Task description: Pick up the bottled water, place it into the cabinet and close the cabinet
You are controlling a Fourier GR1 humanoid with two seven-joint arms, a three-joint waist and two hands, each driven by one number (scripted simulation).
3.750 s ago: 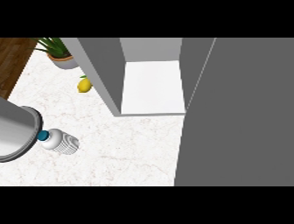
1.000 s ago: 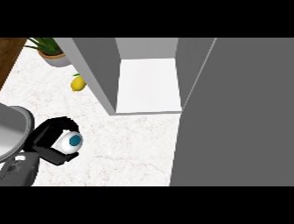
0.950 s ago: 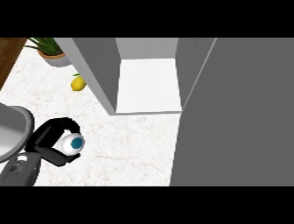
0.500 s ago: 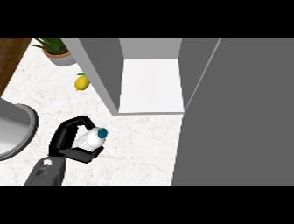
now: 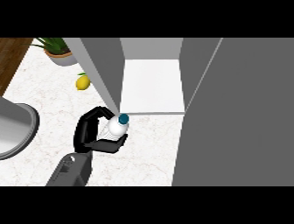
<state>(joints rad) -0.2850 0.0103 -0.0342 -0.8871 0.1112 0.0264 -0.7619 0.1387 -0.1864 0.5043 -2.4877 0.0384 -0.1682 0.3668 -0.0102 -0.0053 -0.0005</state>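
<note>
Cropping hides much: one large grey cylinder [image 5: 4, 127] at 9 o'clock runs off the left edge, and it is not part of the robot's arm. One clear plastic water bottle with a teal cap [image 5: 117, 127] sits at 3 o'clock of the left hand [image 5: 85, 136], whose fingers and thumb curl round it and cover its lower body. It hangs over the white marble table [image 5: 46, 98], just outside the front corner of the one open grey cabinet with a white floor [image 5: 153, 87] at 12 o'clock. One yellow lemon [image 5: 82, 82] and one green potted plant [image 5: 57, 51], its leaves cut off, lie at 11 o'clock.
</note>
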